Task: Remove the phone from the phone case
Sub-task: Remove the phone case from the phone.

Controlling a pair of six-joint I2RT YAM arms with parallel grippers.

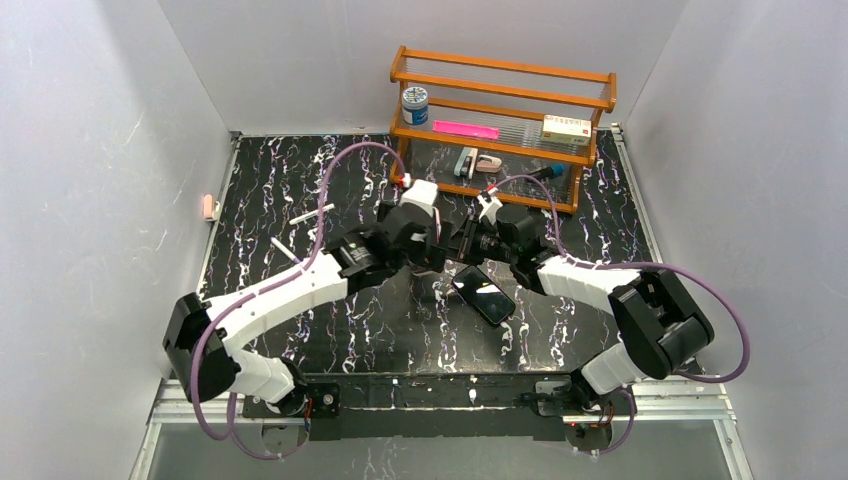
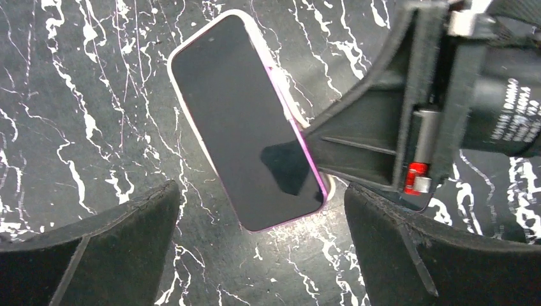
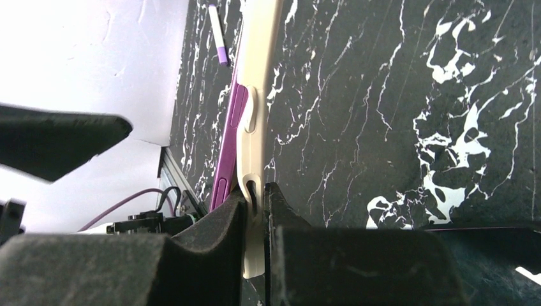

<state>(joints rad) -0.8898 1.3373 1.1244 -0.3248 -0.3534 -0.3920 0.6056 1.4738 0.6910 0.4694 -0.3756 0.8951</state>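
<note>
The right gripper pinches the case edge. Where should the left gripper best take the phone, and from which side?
Probably across the width of the phone at the end near the right gripper, coming from above with the open left gripper. At the far end the case rim still encloses the phone's sides; near the right gripper the case lip is pinched and the purple edge shows.
</note>
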